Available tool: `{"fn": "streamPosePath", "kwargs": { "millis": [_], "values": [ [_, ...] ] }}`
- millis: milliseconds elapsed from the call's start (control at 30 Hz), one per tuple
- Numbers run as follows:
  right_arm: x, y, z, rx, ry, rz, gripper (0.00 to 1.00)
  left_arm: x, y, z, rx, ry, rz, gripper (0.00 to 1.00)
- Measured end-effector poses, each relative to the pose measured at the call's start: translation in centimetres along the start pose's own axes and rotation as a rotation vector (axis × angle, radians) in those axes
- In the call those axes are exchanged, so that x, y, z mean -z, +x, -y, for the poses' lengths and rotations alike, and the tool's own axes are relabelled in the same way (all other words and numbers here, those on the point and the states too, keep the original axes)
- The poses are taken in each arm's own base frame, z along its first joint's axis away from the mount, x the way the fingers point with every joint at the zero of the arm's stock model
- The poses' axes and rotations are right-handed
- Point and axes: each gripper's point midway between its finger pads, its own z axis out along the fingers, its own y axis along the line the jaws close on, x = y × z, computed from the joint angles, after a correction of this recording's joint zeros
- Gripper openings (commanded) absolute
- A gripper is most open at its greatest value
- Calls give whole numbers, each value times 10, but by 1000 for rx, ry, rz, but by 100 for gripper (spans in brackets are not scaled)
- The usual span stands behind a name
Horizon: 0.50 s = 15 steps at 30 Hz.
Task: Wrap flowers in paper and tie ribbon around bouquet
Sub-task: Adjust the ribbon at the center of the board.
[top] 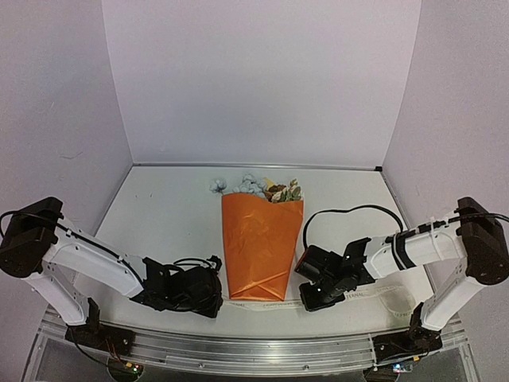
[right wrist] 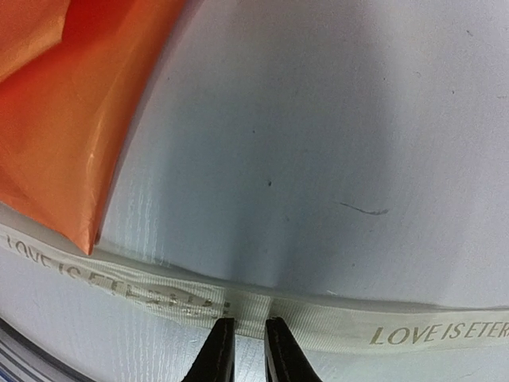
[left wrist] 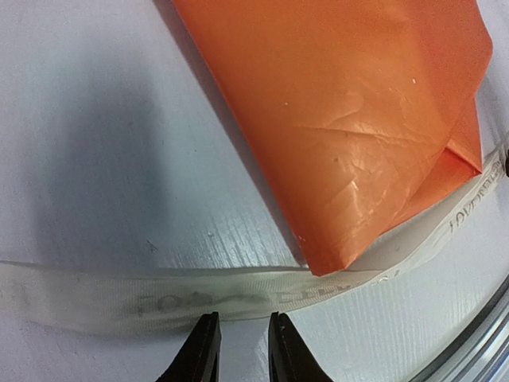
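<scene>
In the top view the bouquet [top: 261, 243] is laid at frame centre; in the left wrist view the left gripper [left wrist: 242, 338] is shown narrowly parted against the ribbon [left wrist: 199, 296] at bottom centre, grip not determinable; in the right wrist view the right gripper [right wrist: 248, 342] is shown likewise.

Bright, even light; soft shadows on the table [left wrist: 95, 119]; wrist views curve at edges, perhaps slightly blurred.
</scene>
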Motion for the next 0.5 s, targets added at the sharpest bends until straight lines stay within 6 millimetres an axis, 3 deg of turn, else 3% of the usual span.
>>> {"fn": "streamPosePath", "kwargs": {
  "millis": [500],
  "values": [
    [-2, -6, 4, -44, 9, -3, 12, -9, -23, -16, 140, 17, 38, 20]
  ]
}}
